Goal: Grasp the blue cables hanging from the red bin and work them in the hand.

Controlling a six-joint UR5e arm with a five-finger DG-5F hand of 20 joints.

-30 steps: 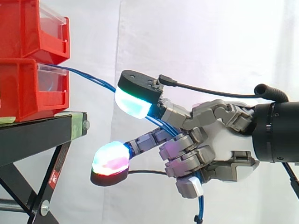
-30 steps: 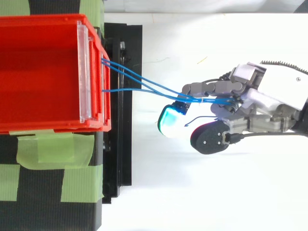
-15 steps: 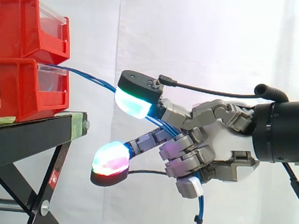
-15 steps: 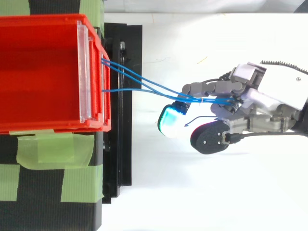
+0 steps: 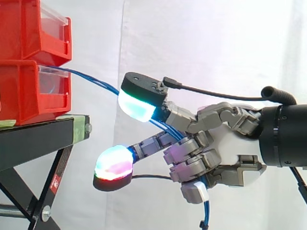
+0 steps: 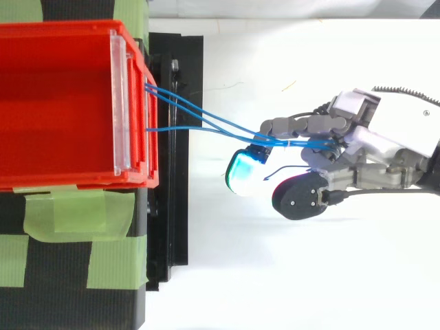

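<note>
Thin blue cables (image 6: pixel 206 124) run from the front of the red bin (image 6: pixel 62 103) out to the right and pass into my hand (image 5: pixel 225 158). In the side view the blue cables (image 5: pixel 96 84) slope down from the lower red bin (image 5: pixel 29 91), go between the curled fingers and hang out below the hand near the bottom edge. My hand (image 6: pixel 371 155) sits to the right of the bins, fingers curled round the cables. One glowing fingertip (image 5: pixel 136 103) stands above the cables and another fingertip (image 5: pixel 114 164) below them.
Two red bins are stacked on a black stand (image 5: pixel 43 139) with green tape (image 6: pixel 65 213) at the left. A white curtain (image 5: pixel 216 43) hangs behind. Open room lies between the stand and my hand.
</note>
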